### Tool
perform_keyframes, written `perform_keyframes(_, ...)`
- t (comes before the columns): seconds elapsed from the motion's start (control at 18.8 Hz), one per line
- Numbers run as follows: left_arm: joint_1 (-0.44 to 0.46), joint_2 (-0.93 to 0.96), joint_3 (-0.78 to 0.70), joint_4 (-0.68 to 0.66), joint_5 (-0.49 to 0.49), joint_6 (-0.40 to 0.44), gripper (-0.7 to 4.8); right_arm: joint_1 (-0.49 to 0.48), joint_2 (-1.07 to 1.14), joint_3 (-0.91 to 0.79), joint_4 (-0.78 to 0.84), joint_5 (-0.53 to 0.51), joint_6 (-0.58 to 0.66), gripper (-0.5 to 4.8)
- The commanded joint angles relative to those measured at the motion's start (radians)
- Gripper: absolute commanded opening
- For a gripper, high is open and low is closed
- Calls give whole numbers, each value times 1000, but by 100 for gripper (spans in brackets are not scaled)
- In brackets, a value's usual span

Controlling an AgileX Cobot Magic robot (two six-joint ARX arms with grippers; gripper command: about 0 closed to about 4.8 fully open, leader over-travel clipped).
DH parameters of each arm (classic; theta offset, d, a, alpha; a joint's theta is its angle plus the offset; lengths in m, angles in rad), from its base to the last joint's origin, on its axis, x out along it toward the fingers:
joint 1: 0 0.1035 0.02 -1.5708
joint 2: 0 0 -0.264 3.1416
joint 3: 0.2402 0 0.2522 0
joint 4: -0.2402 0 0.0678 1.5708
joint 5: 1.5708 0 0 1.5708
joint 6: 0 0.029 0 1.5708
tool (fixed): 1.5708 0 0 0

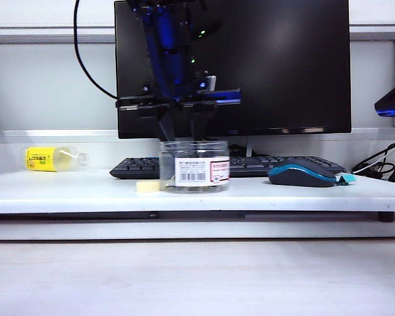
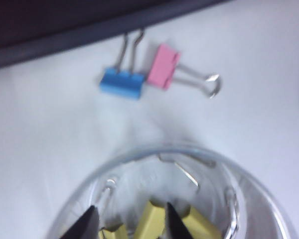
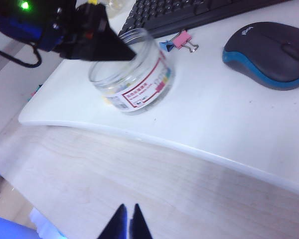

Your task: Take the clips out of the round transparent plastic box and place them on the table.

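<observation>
Clips are the story! On the white bench [image 1: 85, 191], the round transparent plastic box [image 1: 194, 166] sits dead centre before the keyboard [image 1: 135, 168], mouse [image 1: 301, 174] at three o'clock. Left gripper [image 2: 128, 224] dips inside, jaws parted, straddling a yellow clip [image 2: 152, 224] among the yellow clips. Blue clip [image 2: 121, 82] and pink clip [image 2: 163, 66] lie touching on the bench, twelve o'clock of the box. Right gripper [image 3: 127, 221] hovers off the bench's front edge, pinched nearly together, empty.

Bright, even light washed out the table [image 1: 66, 191] in every view. The left wrist picture was soft, its blue clip [image 2: 121, 83] and pink clip [image 2: 163, 66] blurred. The monitor [image 1: 283, 66] stayed a featureless black, and the desk surface [image 1: 197, 276] looked hazy.
</observation>
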Motion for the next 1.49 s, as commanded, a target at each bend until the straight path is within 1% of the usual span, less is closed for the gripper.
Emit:
perform_keyframes(0.05, 11, -4, 6, -13, -6, 41, 182, 1, -1, 3, 11, 9, -7, 22)
perform_keyframes(0.32, 35, -4, 6, -18, -4, 63, 182, 1, -1, 3, 10, 12, -7, 22)
perform_keyframes(0.43, 42, -4, 6, -45, 3, 74, 182, 1, -1, 3, 10, 12, -7, 22)
perform_keyframes(0.64, 42, -5, 7, -114, 11, 138, 182, 1, -1, 3, 8, 16, -8, 22)
perform_keyframes(0.8, 48, -5, 11, -139, 10, 151, 182, 1, -1, 3, 7, 27, -8, 22)
perform_keyframes(0.91, 53, -5, 23, -150, -5, 163, 182, 1, -1, 3, 4, 27, -8, 22)
perform_keyframes(1.12, 53, -4, 97, -210, -56, 198, 182, 1, -1, 3, 3, 27, -8, 22)
perform_keyframes(1.33, 54, -3, 110, -279, -56, 206, 179, 1, -1, 3, 3, 31, -8, 22)
perform_keyframes(1.49, 54, -4, 110, -302, -56, 243, 179, 1, -1, 3, 4, 31, -8, 22)
